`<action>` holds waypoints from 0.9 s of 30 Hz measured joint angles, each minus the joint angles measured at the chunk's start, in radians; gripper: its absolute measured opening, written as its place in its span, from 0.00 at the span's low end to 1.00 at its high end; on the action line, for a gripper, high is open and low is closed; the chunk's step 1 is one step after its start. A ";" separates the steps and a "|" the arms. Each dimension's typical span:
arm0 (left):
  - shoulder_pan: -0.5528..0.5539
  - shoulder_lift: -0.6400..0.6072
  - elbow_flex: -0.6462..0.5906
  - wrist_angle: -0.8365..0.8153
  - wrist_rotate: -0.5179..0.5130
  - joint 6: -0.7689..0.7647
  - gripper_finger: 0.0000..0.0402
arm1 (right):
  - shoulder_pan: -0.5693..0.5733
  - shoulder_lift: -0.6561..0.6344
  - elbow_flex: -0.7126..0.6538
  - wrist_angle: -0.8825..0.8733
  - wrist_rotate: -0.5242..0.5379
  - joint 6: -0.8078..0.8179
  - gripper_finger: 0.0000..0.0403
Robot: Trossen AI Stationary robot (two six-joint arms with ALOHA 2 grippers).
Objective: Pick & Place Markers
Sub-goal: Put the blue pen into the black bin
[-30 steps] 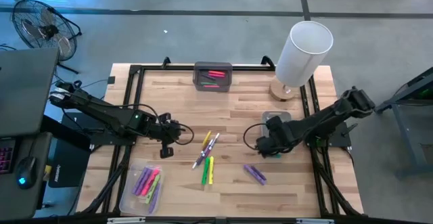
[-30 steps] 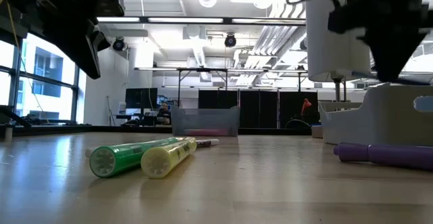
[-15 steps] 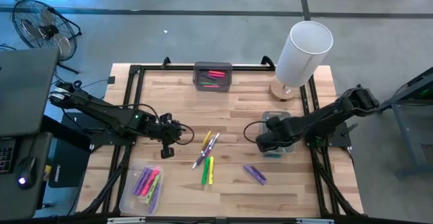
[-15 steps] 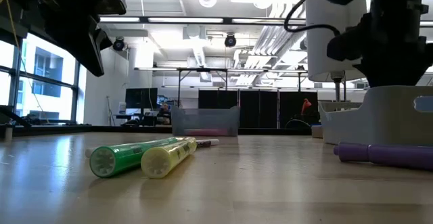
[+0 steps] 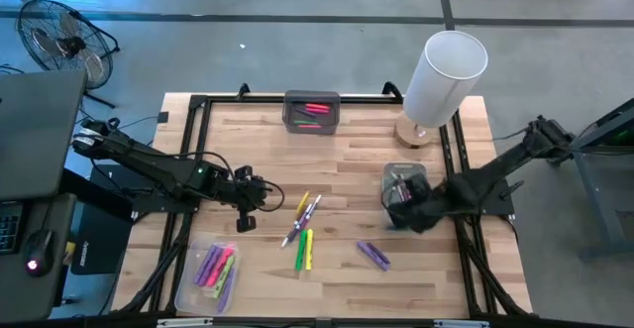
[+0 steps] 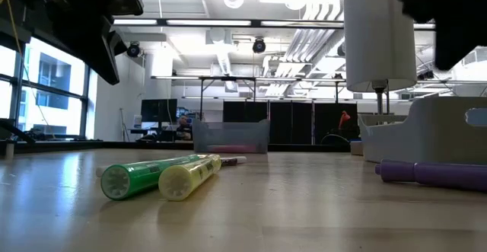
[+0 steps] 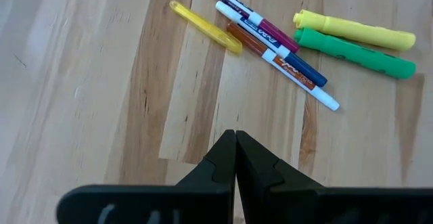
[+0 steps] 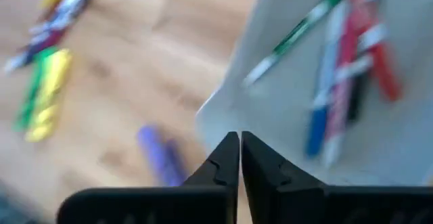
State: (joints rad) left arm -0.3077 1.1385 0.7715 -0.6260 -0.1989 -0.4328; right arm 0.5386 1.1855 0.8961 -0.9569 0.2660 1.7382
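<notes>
I see my right gripper [image 5: 408, 212] at the right-middle of the high view, over the grey tray [image 5: 405, 176] there. Its fingers [image 8: 226, 158] are pressed tight w/ nothing between them. The right wrist view shows thin pens [image 8: 342, 68] lying in that tray, red, blue, green. So I think this tray is for the thin pens, & my right arm has none to carry right now.

My left gripper [image 5: 245, 212] hangs left of centre in the high view, just beside the loose pile. Its fingers [image 7: 235, 158] are also squeezed closed & empty. I think I park it there b/c the pile is its next job; it must spread its fingers first.

The loose pile [image 5: 303, 227] sits mid-worktop: thin white-barrel pens [image 7: 270, 48], a thin yellow one [image 7: 205, 27], then a fat yellow marker [image 7: 354, 30] & a fat green marker [image 7: 355, 52] side by side, touching. Two purple markers lie side by side, lower right of centre, near the right arm.

The clear tray [image 5: 208, 272] at lower left holds fat pink, purple, green ones. Another grey tray [image 5: 312, 111] at top centre has a few red & green ones. Looks like sorting by kind, so fat ones prob go lower left. A big white lamp [image 5: 444, 78] stands upper right, out of the way.
</notes>
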 joint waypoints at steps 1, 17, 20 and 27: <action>0.000 0.000 0.000 0.002 0.000 -0.002 0.00 | 0.033 -0.001 0.001 0.030 -0.003 0.027 0.02; 0.000 0.000 0.000 0.075 -0.005 -0.021 0.00 | 0.334 0.335 0.001 0.100 -0.273 0.377 0.00; 0.000 0.000 0.000 0.087 -0.008 -0.021 0.00 | 0.335 0.391 0.001 0.080 -0.260 0.373 0.00; 0.000 0.000 0.000 0.112 -0.046 -0.021 0.00 | 0.313 0.471 0.001 0.029 -0.174 0.335 0.00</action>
State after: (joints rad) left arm -0.3080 1.1382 0.7715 -0.5135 -0.2449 -0.4538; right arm 0.8512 1.6563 0.8967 -0.9274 0.0921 2.0728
